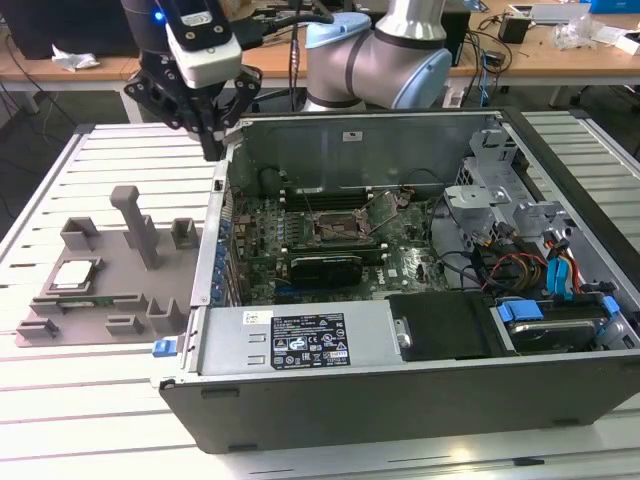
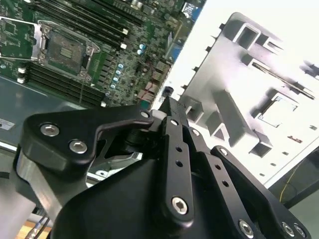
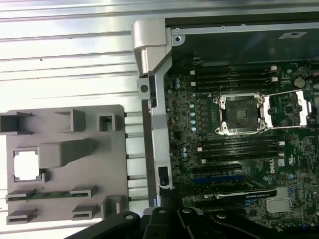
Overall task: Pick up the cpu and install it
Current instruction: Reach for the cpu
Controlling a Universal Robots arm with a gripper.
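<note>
Open computer case (image 1: 400, 405), grey tray (image 1: 130, 287)

The computer case (image 1: 400, 400) is sheet metal, dark and matt outside and bare dull grey on its inner walls. Inside it, the motherboard (image 1: 330, 240) is green with a slight gloss. Beside the case lies a tray (image 1: 110, 300) of matt grey moulded plastic. In it the cpu (image 3: 26, 165) has a metal top so shiny that it glares white in the first wrist view. Under the case, the table (image 1: 60, 420) is pale ribbed metal with a soft sheen. Above the case's corner, the gripper (image 1: 212, 150) is matt black — in the second wrist view its screw heads (image 2: 180, 205) are bright metal.
</note>
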